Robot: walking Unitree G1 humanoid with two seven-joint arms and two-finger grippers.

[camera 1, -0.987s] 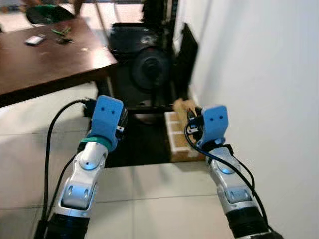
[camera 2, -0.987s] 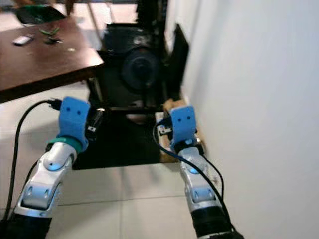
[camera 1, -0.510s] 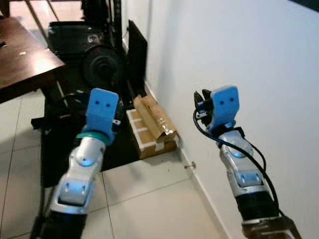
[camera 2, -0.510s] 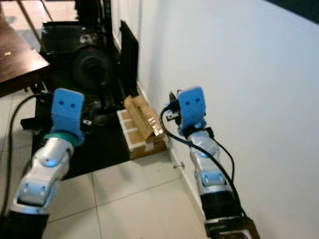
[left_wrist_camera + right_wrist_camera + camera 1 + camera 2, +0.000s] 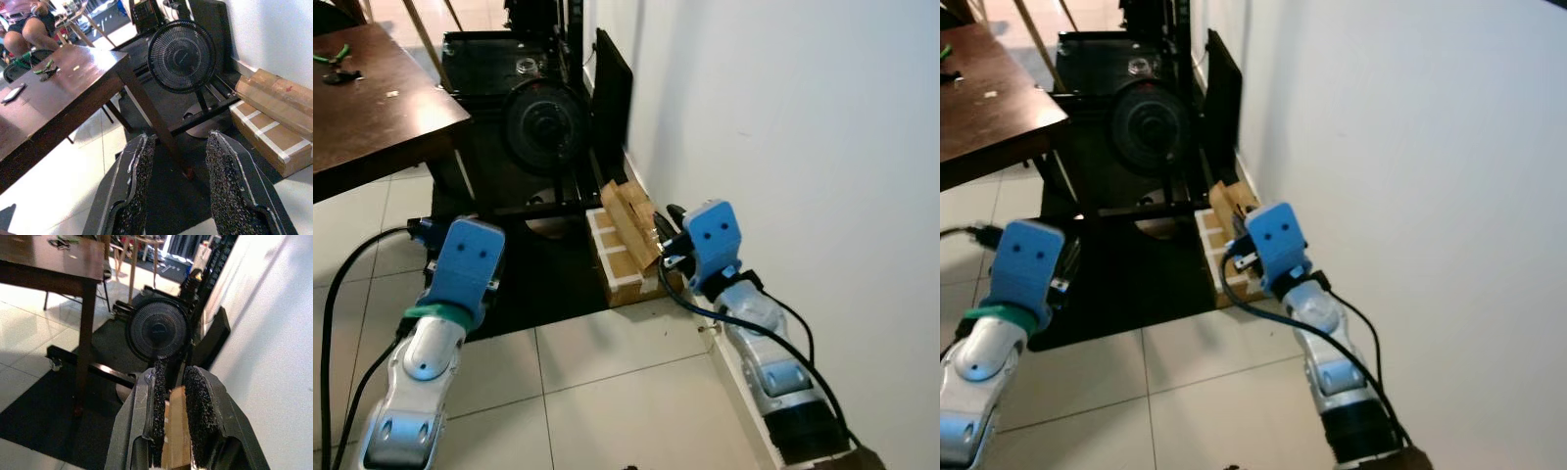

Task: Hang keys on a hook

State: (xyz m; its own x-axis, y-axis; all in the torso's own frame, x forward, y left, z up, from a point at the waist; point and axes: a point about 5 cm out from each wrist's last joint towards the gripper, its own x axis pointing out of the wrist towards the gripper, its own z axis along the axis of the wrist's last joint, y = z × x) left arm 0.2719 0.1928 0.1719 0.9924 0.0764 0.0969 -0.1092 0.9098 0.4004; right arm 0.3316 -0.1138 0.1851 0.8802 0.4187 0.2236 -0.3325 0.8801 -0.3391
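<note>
White plaster wall (image 5: 803, 117) takes the whole right side of the head view. The robot stands close to it, I think because a hook for keys would be fixed on such a wall; a hook I cannot make out. The right arm (image 5: 759, 333) reaches forward low along the wall, above a cardboard box (image 5: 626, 235) that lies on the floor against the skirting. The left arm (image 5: 421, 352) is held forward over the black mat (image 5: 548, 284), well apart from the wall, so it seems to wait only. A black fan (image 5: 545, 122) stands behind the box, and a dark wooden table (image 5: 372, 117) is at the left.

In the left wrist view, the left gripper (image 5: 179, 137) has its two rough pads (image 5: 139, 186) wide apart and nothing lies between them. It looks toward the fan and the table leg. On the table top lie green pliers (image 5: 46, 68) and a phone (image 5: 12, 93), and a person (image 5: 34, 27) sits behind.

In the right wrist view, the right gripper (image 5: 174, 366) points at the fan and the box, with the wall just beside. It is not closed on anything; the box shows through the gap between its pads. The keys I cannot find with certainty; by my judgement they are meant for this arm, since it is the one near the wall.
</note>
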